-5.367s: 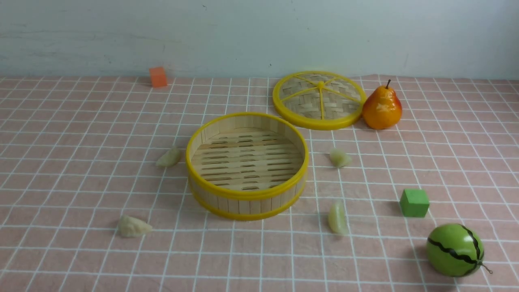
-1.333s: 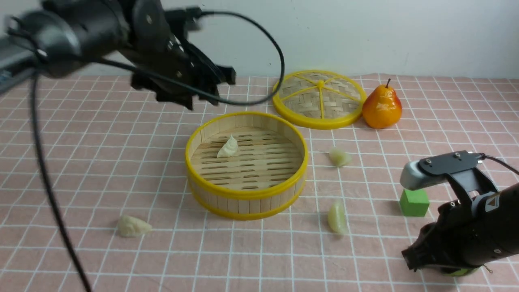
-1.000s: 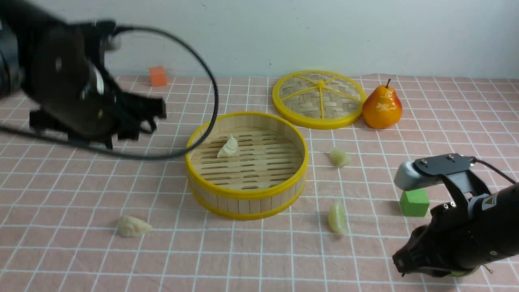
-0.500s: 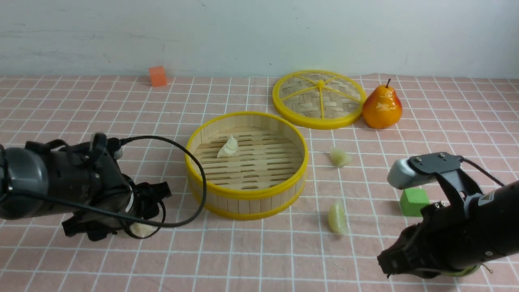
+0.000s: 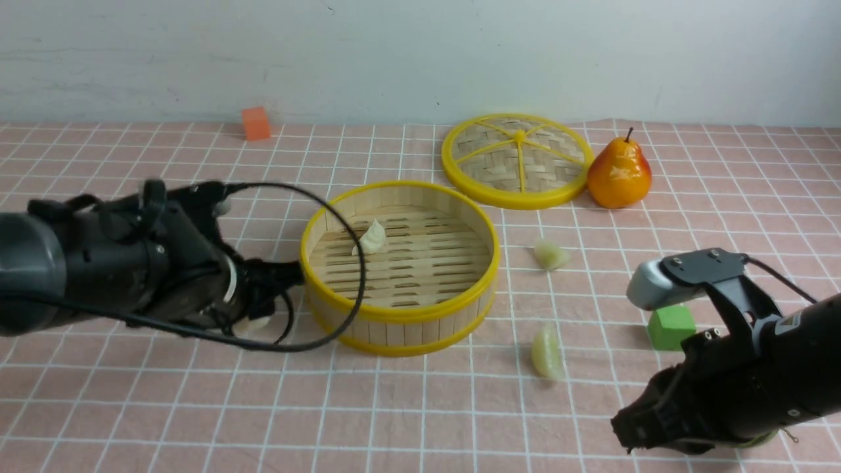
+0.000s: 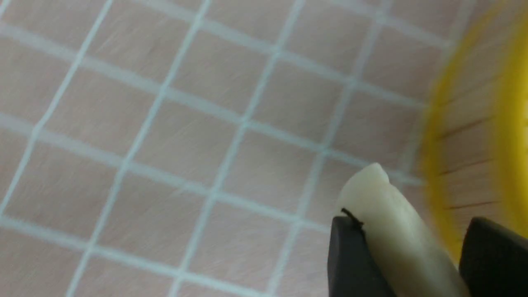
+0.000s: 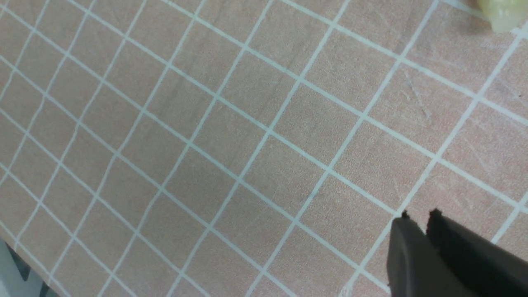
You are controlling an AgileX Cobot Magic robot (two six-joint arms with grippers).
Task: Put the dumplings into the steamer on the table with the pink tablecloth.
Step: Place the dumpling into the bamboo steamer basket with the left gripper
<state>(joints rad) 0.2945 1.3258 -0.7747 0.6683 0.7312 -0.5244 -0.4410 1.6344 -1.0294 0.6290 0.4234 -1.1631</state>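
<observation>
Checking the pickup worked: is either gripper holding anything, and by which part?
The left gripper pinches a pale cream crescent dumpling across its sides, one tip poking out. The right gripper is shut, empty.

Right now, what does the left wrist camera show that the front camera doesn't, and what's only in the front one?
Only the left wrist view shows the grip: the left end effector shut on the held dumpling. Only the front view shows the steamer floor with the placed dumpling on it, the far loose dumpling, the near loose dumpling, the lid, the pear, the green cube, the orange cube and the right end effector. Both show the steamer's yellow-rimmed wall and the pink tablecloth.
</observation>
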